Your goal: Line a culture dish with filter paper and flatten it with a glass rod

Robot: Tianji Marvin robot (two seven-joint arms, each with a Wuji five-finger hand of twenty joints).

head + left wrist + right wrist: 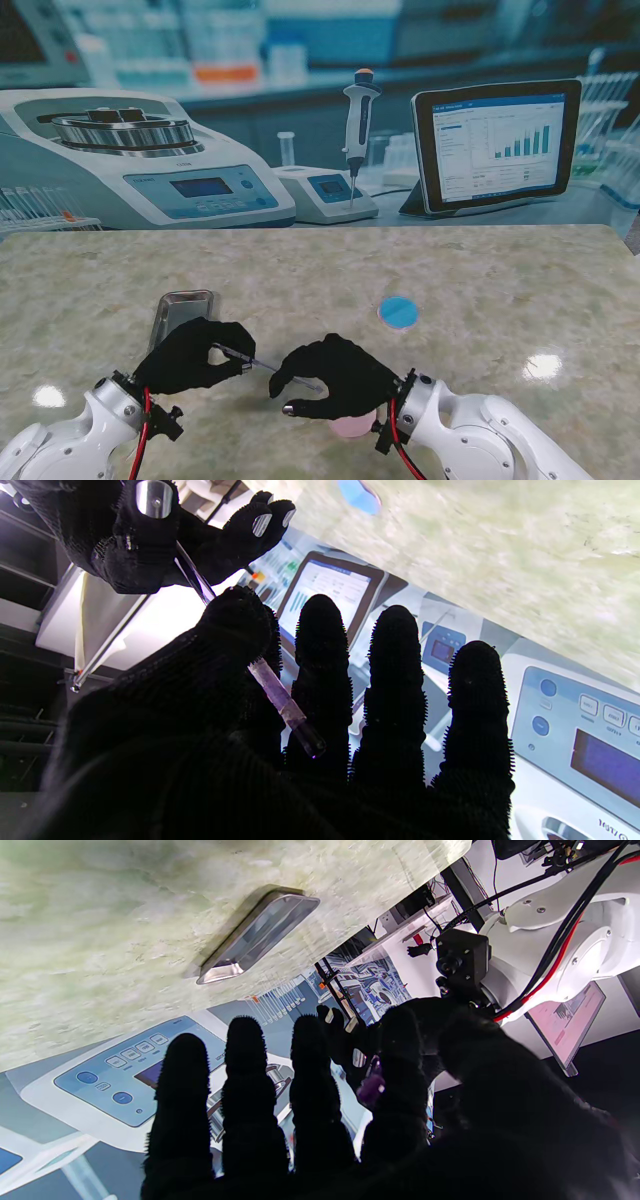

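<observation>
Two black-gloved robot hands meet over a pale marbled surface (480, 290), one holding a thin clear glass rod (262, 365). The glass rod is the landmark here: it lies nearly level above the surface, slightly tilted, spanning the gap between the two hands.

The left robot hand (190, 355) grips the rod's left end, pinched between thumb and forefinger. In the left wrist view the rod (282, 700) passes under the thumb, with the other three fingers (395, 680) stretched out straight and not touching it.

The right robot hand (330, 375) reaches its open thumb and forefinger toward the rod's right end. In the right wrist view the three remaining fingers (250, 1080) stand extended, and the rod itself is mostly hidden behind the gloves.

Just beyond the rod's left end, farther from me, a small shiny metal tray (180, 308) lies on the surface; the left robot hand covers its near edge. The right wrist view shows the tray (255, 935) holding nothing visible.

Beyond the rod's right end and farther from me, well apart from both hands, sits a small round blue disc (400, 312); whether it is the dish or the paper cannot be told. Directly under the right robot hand, nearer to me than the rod, a pale pink round object (352, 424) peeks out, mostly covered.

A printed laboratory backdrop (300, 120) stands behind the surface.
</observation>
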